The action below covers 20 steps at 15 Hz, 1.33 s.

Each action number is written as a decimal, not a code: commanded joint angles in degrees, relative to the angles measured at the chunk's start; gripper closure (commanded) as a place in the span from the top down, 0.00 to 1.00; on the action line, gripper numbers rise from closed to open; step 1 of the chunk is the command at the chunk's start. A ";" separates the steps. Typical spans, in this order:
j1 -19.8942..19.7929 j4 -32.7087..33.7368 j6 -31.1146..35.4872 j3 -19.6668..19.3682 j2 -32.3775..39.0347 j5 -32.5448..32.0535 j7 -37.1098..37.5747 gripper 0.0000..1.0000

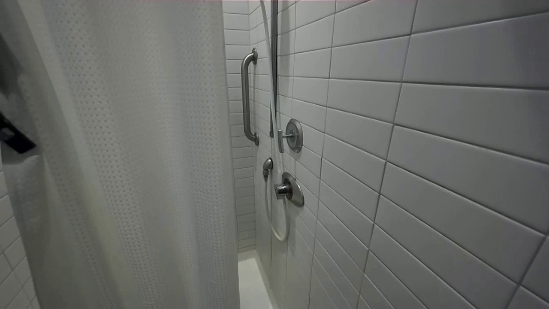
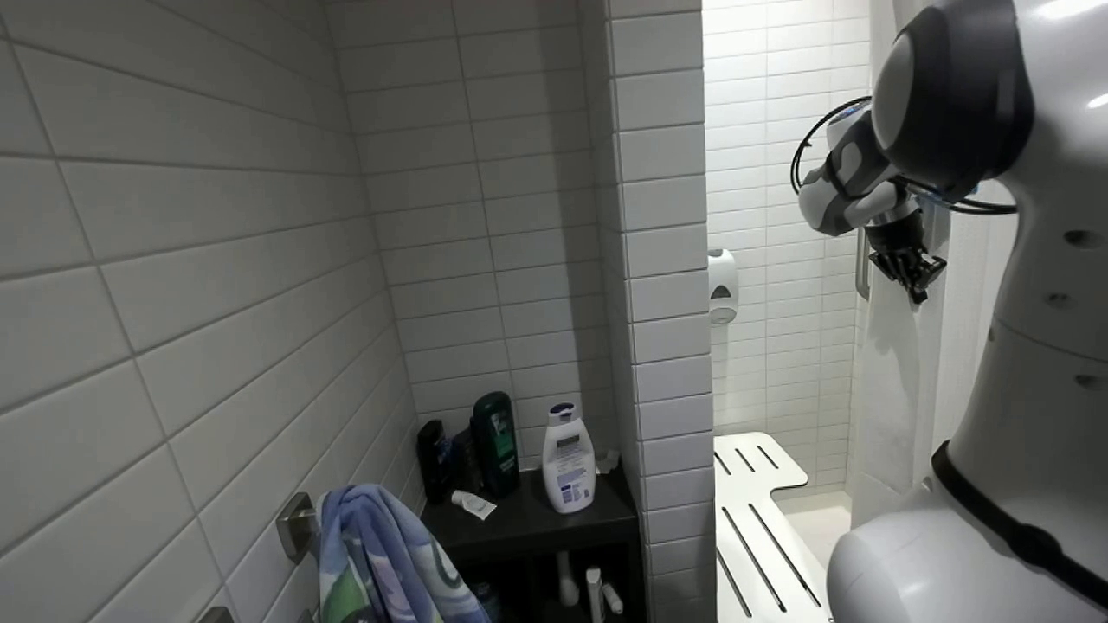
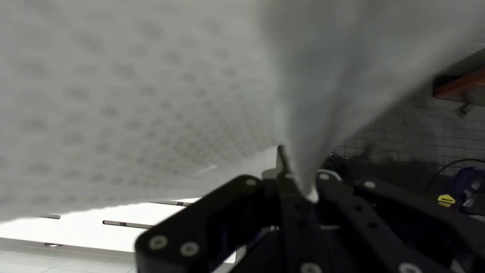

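Note:
A white shower curtain [image 1: 141,150] with a dotted weave hangs in long folds, filling the left side of an exterior view. My black gripper [image 2: 913,275] points down against the curtain [image 2: 892,389] in an exterior view. In the wrist view the gripper [image 3: 303,178] is shut on a gathered fold of the curtain [image 3: 182,94], which fans out upward from between the fingers. Much of the fingertips is hidden behind the cloth there. Only a dark piece of the gripper shows at the left edge of an exterior view.
A grab bar [image 1: 245,94], a valve handle [image 1: 294,135], a lower knob [image 1: 293,189] and a looping hose [image 1: 281,236] are on the tiled wall. A slotted white bench [image 2: 753,519], a dispenser [image 2: 723,290] and a dark shelf [image 2: 537,528] with several bottles stand opposite; a towel [image 2: 381,554] hangs nearby.

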 commanded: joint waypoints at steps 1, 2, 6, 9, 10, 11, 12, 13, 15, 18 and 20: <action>-1.03 3.60 -2.55 0.04 4.01 2.63 -0.87 0.00; -1.15 4.22 -2.99 0.08 4.47 2.77 -0.89 0.00; -1.72 7.08 -4.76 0.08 6.75 3.86 -0.87 0.00; -2.29 9.00 -6.07 0.05 8.31 4.42 -0.71 0.00; -2.57 9.82 -6.59 -0.02 8.91 4.57 -0.67 0.00; -2.82 10.33 -6.90 -0.03 9.42 4.66 -0.58 0.00; -3.11 11.01 -7.42 -0.06 9.85 4.71 -0.58 0.00; -3.44 11.63 -7.81 -0.12 10.42 4.73 -0.46 0.00; -4.05 12.92 -8.65 -0.20 11.41 4.37 -0.19 0.00; -5.09 14.46 -9.37 -0.39 12.73 4.07 -0.03 0.00; -5.76 15.48 -9.89 -0.50 13.65 3.94 0.03 0.00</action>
